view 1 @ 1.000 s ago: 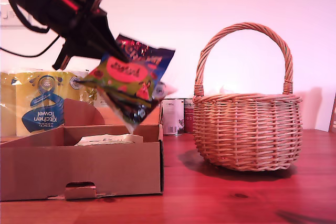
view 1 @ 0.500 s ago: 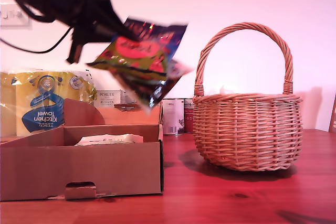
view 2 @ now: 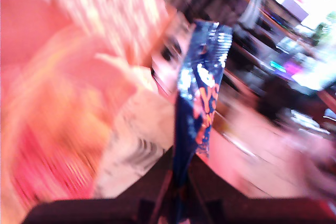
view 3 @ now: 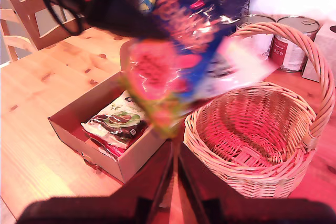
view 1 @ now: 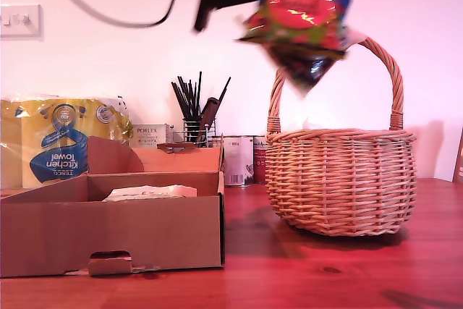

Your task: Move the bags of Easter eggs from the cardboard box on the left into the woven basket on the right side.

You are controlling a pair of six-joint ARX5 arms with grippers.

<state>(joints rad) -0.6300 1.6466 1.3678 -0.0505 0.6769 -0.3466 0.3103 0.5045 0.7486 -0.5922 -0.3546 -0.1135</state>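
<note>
We are mid-carry. Our first gripper (view 2: 178,203) is clenched on the bags of Easter eggs (view 1: 304,19), at least 2 pinched together: a dark blue pouch with orange print (view 2: 202,93) runs edge-on out of the jaws in the first wrist view, and a green-pink-yellow one (view 3: 157,77) lies against it in the second wrist view. We grip them by one end so the rest hangs free below the jaws, which should let them fall cleanly once released.

The first arm reaches in from the exterior view's upper left, stretched nearly level and high, so the bunch hangs above the woven basket (view 1: 340,179), just beside the top of its arched handle (view 1: 394,77) on the exterior view's left, and not yet inside it. We judge that this height is there to clear the rim and the arch. Both wrist views are blurred.

Our second gripper (view 3: 176,153) hangs above the gap between the cardboard box (view 1: 108,236) and the basket, its fingers drawn together on nothing that we can see. From there the basket's floor looks bare, while more pouches (view 3: 113,124) lie in the box, a pale one (view 1: 148,193) showing over its front wall. So the task looks barely begun, with this load to drop and further trips to follow
</note>
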